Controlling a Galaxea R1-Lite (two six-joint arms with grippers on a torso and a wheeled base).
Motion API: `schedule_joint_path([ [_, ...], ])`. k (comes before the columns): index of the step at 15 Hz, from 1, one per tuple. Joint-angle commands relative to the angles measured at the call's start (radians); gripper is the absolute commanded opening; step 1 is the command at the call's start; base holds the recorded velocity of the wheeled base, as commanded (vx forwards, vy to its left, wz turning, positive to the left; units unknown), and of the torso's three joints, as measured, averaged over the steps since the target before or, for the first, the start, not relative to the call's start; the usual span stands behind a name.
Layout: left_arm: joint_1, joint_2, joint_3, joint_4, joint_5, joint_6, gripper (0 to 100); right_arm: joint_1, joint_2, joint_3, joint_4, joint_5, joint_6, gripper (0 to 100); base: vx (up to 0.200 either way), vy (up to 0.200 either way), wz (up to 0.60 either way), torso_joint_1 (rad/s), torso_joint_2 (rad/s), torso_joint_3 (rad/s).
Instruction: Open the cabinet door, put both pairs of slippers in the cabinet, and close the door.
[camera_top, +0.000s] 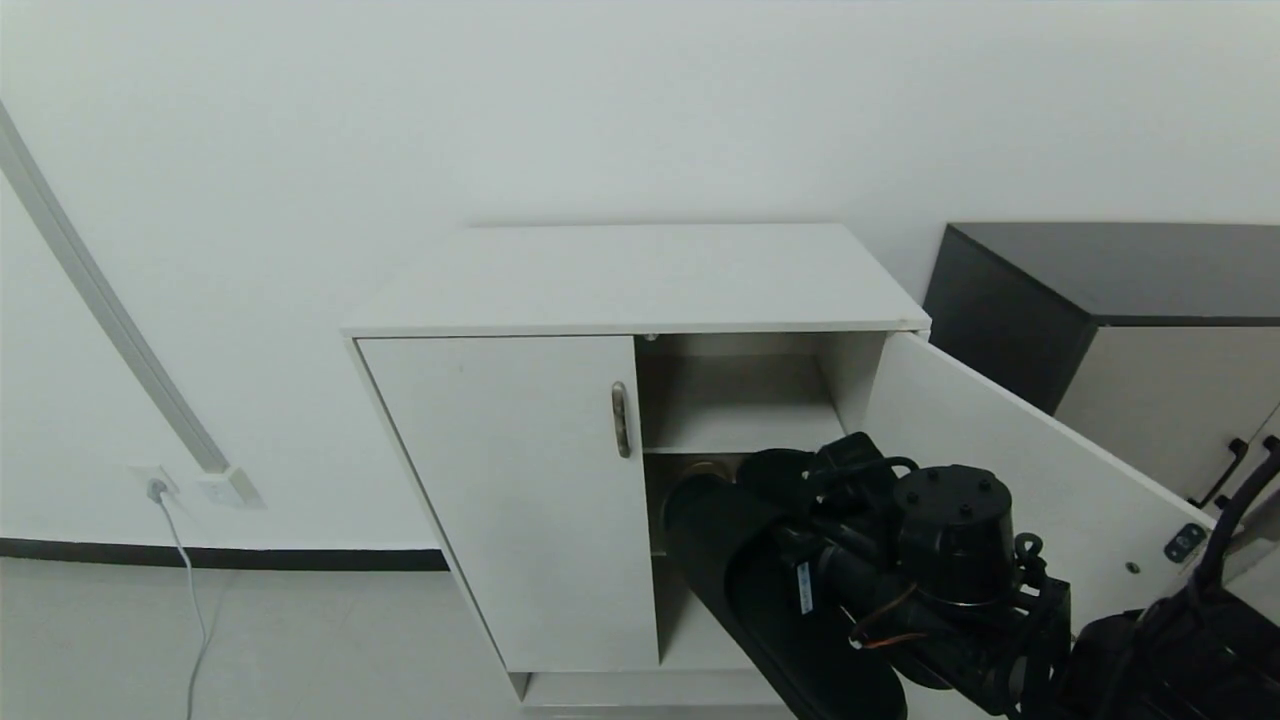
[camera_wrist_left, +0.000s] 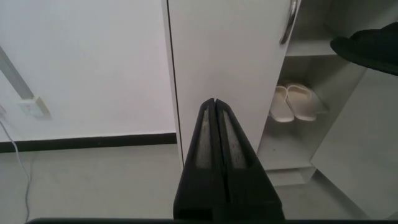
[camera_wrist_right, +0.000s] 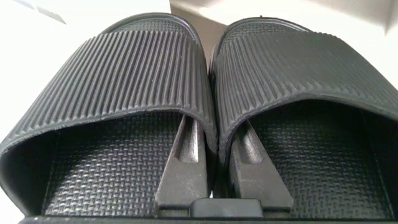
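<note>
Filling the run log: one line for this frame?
right door open | white slippers inside | right gripper: black slippers, at opening | left gripper: shut, empty

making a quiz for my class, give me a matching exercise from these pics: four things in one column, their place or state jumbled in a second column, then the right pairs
Column 1
1. black slippers
2. cream slippers
3. left cabinet door
4. right cabinet door

Column 2
A. shut
B. swung open
C. clamped in the right gripper
D. lying inside the cabinet, below the shelf

Pairs: 1-C, 2-D, 3-A, 4-B
</note>
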Motion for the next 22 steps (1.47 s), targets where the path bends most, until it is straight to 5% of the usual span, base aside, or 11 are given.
schedule_joint_path([
  [1, 0.001, 0.0, 0.0, 0.0, 0.0, 0.0, 0, 0.0, 0.002, 0.004, -0.001, 0.001, 0.002, 0, 0.0, 0.0, 0.0, -0.168, 0.5, 0.334],
  [17, 0.001, 0.0, 0.002, 0.0, 0.0, 0.0, 0, 0.008, 0.042, 0.009, -0.038, -0.005, -0.007, 0, 0.0, 0.0, 0.0, -0.1, 0.46, 0.359],
  [22, 0.001, 0.0, 0.0, 0.0, 0.0, 0.0, 0, 0.008, 0.044, 0.015, -0.052, -0.003, -0.017, 0, 0.0, 0.0, 0.0, 0.0, 0.09, 0.091],
])
